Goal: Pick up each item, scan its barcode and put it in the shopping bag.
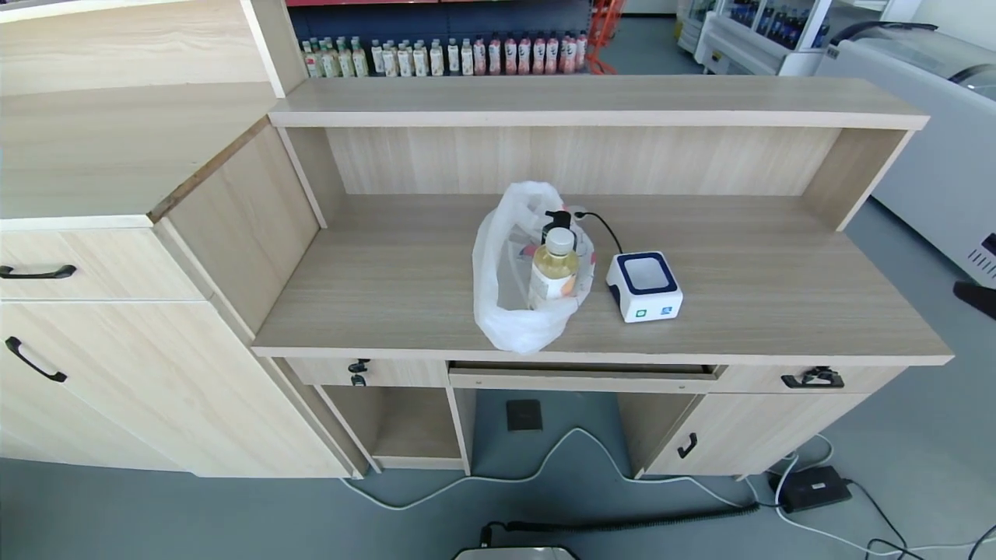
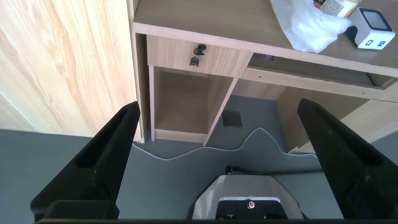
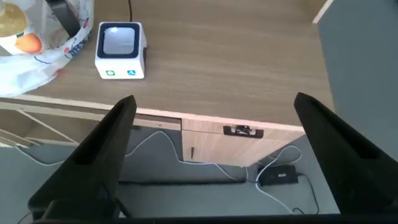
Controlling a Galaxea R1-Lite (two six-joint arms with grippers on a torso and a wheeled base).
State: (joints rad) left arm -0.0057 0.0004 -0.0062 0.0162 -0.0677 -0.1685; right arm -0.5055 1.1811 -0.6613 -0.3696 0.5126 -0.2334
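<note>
Left end effector [image 2: 219, 104], right end effector [image 3: 214, 98] spread; bottle [image 1: 554, 274] inside shopping bag [image 1: 496, 268].

Shelf [image 1: 591, 101] overhangs the counter [image 1: 778, 288] behind; shopping bag [image 1: 502, 295] and scanner [image 1: 644, 285] block its middle.

The bag [image 1: 506, 311] covers the lower part of the bottle [image 1: 554, 268], so its base is hidden. Behind the bottle a black-topped thing [image 1: 556, 219] shows just its top; what it is cannot be told. The cable [image 1: 603, 225] of the scanner [image 1: 644, 285] passes out of sight behind the bag. In the left wrist view the picture's edge cuts the bag and leaves a sliver of the bottle. In the right wrist view the edge cuts bag and bottle. The far shelf bottles [image 1: 443, 56] are too small to tell apart. The left gripper [image 2: 219, 104] and right gripper [image 3: 214, 98] are cut off at the finger bases.
</note>
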